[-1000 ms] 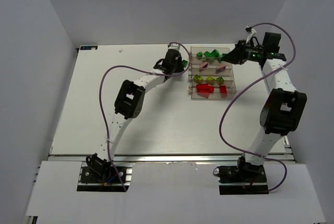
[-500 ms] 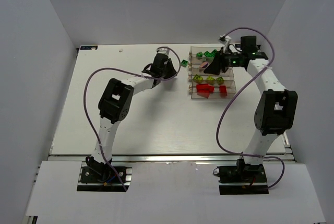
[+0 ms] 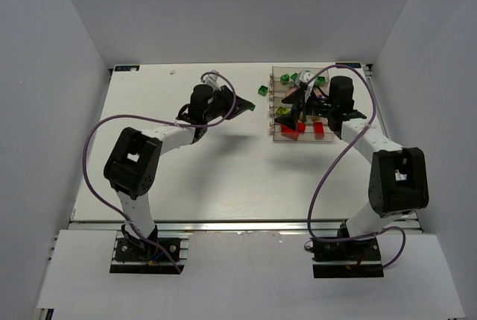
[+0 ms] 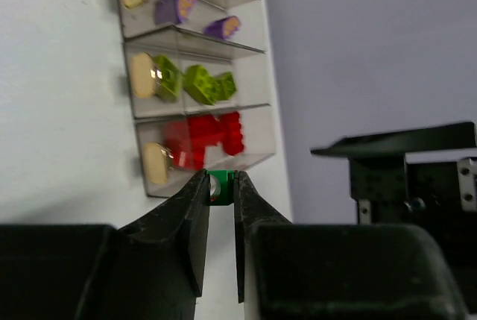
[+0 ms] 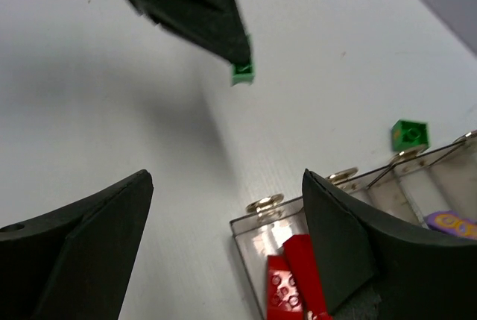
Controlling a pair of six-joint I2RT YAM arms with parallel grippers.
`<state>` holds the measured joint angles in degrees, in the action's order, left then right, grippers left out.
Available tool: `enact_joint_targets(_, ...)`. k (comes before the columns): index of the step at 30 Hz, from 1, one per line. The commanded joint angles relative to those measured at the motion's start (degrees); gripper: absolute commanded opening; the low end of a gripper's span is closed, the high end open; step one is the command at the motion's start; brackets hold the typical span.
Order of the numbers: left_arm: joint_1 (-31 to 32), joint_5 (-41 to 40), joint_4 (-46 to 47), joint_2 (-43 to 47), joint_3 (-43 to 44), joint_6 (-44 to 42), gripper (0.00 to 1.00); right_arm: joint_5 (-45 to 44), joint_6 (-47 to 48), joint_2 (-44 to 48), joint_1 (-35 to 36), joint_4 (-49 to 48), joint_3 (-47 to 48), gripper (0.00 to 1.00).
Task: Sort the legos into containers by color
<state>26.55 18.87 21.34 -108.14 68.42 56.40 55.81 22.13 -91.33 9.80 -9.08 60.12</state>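
My left gripper [image 4: 220,180] is shut on a small dark green lego [image 4: 219,187], held just short of the red end of the containers [image 4: 145,130]. From above, this gripper [image 3: 244,104] points right, toward the clear containers [image 3: 277,138]. The four bins hold red legos [image 4: 209,135], yellow-green ones [image 4: 195,83], purple ones [image 4: 179,5] and green ones. My right gripper [image 3: 294,105] hovers over the containers with its jaws wide open [image 5: 227,186] and nothing between them. One loose green lego [image 3: 262,90] lies on the table left of the containers.
The white table [image 3: 171,163] is walled in by grey panels. The right wrist view shows the left gripper's fingers [image 5: 195,8], the lego it holds [image 5: 242,73], and the loose green lego [image 5: 409,135] by the bins' metal clips [image 5: 265,204].
My right arm has swung from the back right to over the containers and its jaws have opened wide. My left gripper has risen and turned, still shut.
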Motion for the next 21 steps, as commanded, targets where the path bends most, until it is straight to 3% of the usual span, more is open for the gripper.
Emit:
enact_joint_targets(1, 0.26, 5.12, 11.95, 5.47, -6.08, 10.55, 0.06, -0.69, -5.6, 1.59, 1.53, -17.88, -1.05, 0.85)
enact_joint_targets(7, 0.61, 7.58, 20.91, 7.77, -12.25, 14.34, 0.06, -2.46, -7.37, 0.9, 5.4, -22.99, -1.41, 0.85)
enact_joint_targets(21, 0.7, 10.22, 31.91, 8.29, -16.04, 18.39, 0.07, 1.06, -1.92, -2.19, 8.74, -15.26, 2.11, 0.77)
